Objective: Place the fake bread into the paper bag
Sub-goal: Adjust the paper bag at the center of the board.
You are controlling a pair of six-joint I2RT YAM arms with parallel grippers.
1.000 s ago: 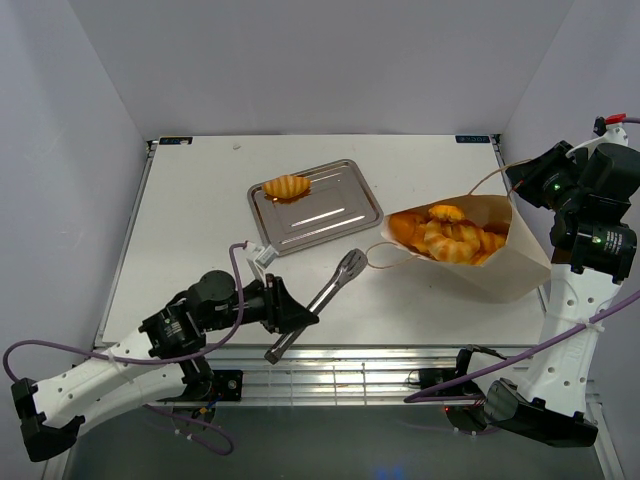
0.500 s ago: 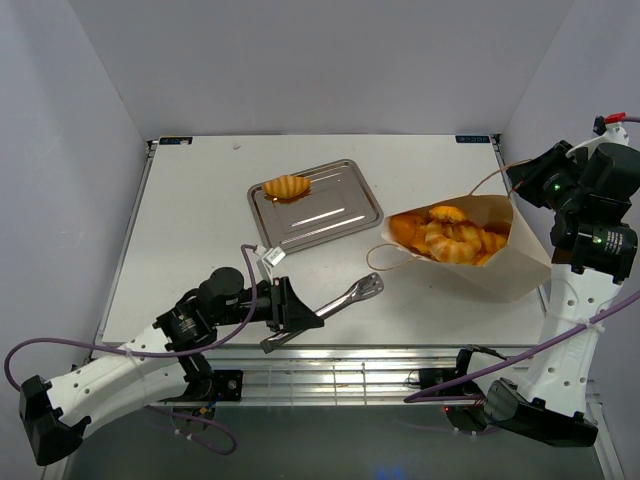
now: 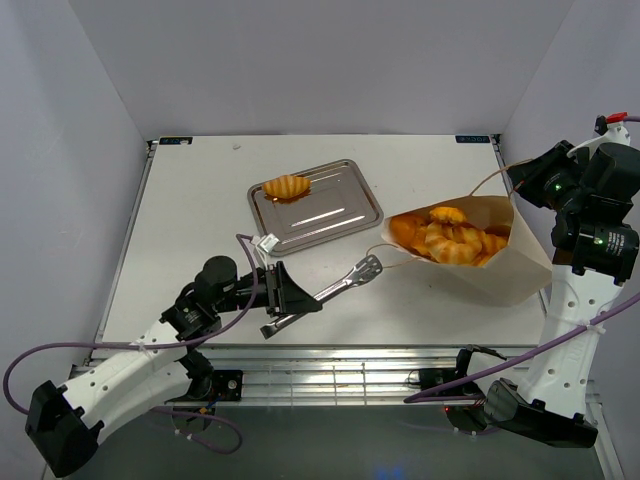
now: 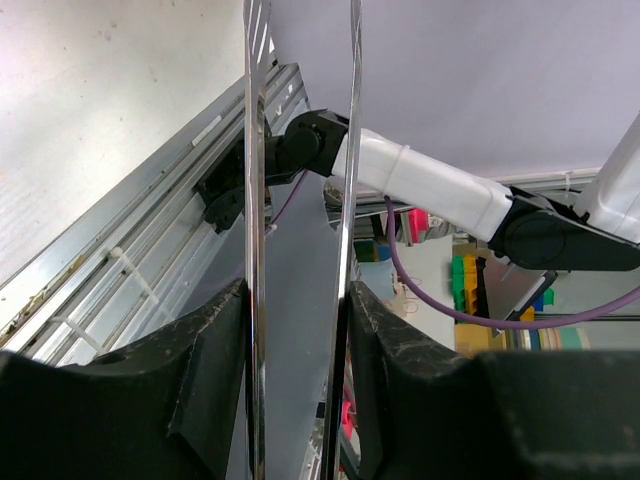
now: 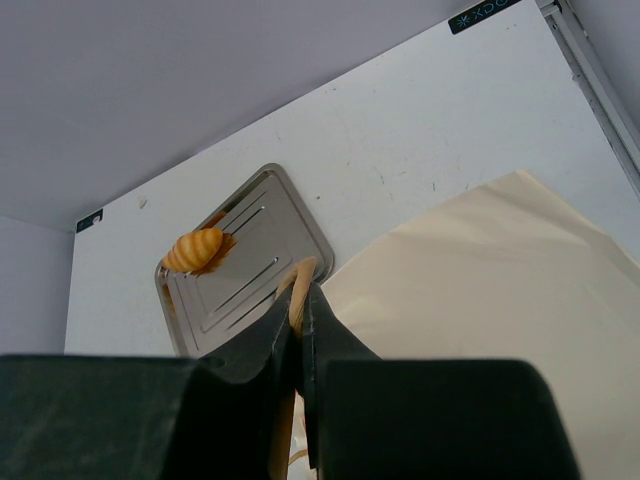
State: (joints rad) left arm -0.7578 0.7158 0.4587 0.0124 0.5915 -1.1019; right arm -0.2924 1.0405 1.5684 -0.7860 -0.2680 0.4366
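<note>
Dark label (image 5: 485, 12) on the table's (image 5: 450, 120) far edge reads partly "XDO"

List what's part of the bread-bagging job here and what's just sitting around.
Job:
- fake bread, one piece on the tray, more inside the bag
- paper bag, handle pinched by the right gripper
- tongs, held in the left gripper

Lying about:
- metal tray, only bearing that one piece
- table
</note>
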